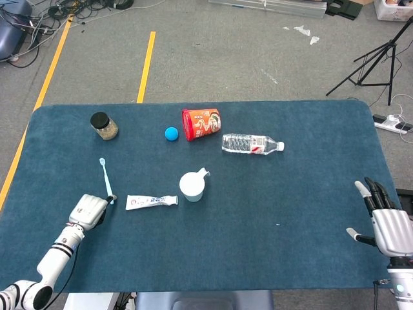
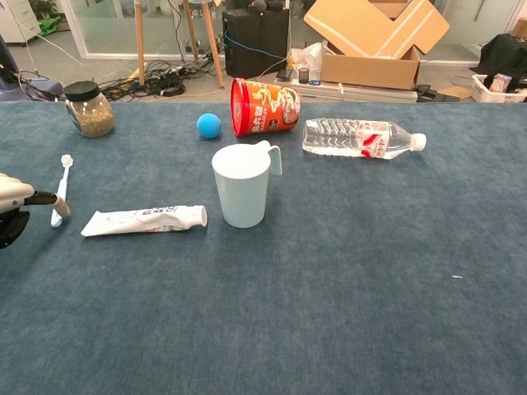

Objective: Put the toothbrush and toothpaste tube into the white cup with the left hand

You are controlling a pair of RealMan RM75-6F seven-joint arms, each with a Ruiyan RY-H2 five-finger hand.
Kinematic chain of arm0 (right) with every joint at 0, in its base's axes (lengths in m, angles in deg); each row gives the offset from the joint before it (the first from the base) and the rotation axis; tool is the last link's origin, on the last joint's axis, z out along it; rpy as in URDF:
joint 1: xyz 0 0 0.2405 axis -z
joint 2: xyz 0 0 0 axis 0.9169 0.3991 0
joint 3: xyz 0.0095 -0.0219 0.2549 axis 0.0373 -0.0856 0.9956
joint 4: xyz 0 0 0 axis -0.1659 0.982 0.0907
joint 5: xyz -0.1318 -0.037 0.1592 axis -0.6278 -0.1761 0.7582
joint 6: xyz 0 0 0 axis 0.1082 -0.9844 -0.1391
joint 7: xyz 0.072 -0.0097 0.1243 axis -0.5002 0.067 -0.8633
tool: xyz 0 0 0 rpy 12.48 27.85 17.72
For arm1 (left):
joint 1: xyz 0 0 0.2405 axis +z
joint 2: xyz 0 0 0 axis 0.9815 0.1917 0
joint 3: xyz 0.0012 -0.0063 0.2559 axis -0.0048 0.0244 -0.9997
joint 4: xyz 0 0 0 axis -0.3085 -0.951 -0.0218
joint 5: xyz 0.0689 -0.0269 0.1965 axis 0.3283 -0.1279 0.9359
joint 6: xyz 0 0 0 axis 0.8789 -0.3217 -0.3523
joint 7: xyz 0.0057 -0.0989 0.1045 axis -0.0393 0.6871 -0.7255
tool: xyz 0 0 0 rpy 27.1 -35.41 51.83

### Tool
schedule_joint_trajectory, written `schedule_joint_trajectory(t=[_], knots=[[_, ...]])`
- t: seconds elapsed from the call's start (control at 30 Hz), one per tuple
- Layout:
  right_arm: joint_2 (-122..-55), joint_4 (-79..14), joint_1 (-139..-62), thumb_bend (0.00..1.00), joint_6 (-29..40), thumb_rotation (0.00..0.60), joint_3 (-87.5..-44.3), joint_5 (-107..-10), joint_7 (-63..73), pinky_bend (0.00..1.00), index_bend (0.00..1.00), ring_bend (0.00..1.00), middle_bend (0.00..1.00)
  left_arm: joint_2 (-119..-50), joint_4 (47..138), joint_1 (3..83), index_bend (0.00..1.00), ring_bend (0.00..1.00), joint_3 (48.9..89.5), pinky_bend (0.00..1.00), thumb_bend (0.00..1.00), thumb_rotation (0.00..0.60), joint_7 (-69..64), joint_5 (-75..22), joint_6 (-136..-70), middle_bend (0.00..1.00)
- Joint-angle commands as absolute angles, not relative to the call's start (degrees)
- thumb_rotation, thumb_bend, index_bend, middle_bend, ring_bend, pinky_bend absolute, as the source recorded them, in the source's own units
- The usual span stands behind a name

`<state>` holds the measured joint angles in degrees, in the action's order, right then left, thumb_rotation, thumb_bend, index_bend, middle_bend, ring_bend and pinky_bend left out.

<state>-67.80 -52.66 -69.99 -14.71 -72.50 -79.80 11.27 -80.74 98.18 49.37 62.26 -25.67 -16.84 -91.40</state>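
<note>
Blue-carpeted table (image 1: pixel 271 258), bearing toothbrush (image 1: pixel 105 180) and toothpaste tube (image 1: pixel 151 201) lying flat near the left edge, white cup (image 1: pixel 192 186) upright just right of the tube. Further back: glass jar (image 1: pixel 103 126), blue ball (image 1: pixel 171 134), red container (image 1: pixel 201 123) tipped on its side, water bottle (image 1: pixel 251 144) lying flat.
</note>
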Motion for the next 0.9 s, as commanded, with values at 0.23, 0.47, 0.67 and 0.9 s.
schedule_joint_trajectory(t=[0.23, 0.47, 0.67, 0.9], knots=[[-67.9, -52.7, -70.0, 0.0, -14.6, 0.6, -72.5, -79.7, 11.5, 0.36, 0.0, 0.0, 0.0, -80.6, 97.7, 49.5, 0.22, 0.9, 61.6, 0.67, 0.85, 0.6, -26.5, -17.8, -91.4, 1.0], [-67.9, -52.7, -70.0, 0.0, -14.7, 0.6, -72.4, -79.6, 11.5, 0.36, 0.0, 0.0, 0.0, -80.6, 97.2, 49.5, 0.22, 0.9, 61.5, 0.67, 0.85, 0.6, -26.9, -18.3, -91.6, 1.0], [-67.9, -52.7, -70.0, 0.0, -14.7, 0.6, -72.4, -79.6, 11.5, 0.36, 0.0, 0.0, 0.0, -80.3, 96.8, 49.6, 0.22, 0.9, 61.3, 0.67, 0.85, 0.6, -27.3, -19.0, -91.7, 1.0], [-67.9, -52.7, -70.0, 0.0, -14.6, 0.6, -72.5, -79.6, 11.6, 0.36, 0.0, 0.0, 0.0, -80.2, 96.2, 49.8, 0.22, 0.9, 61.3, 0.67, 0.84, 0.6, -27.5, -19.6, -91.9, 1.0]])
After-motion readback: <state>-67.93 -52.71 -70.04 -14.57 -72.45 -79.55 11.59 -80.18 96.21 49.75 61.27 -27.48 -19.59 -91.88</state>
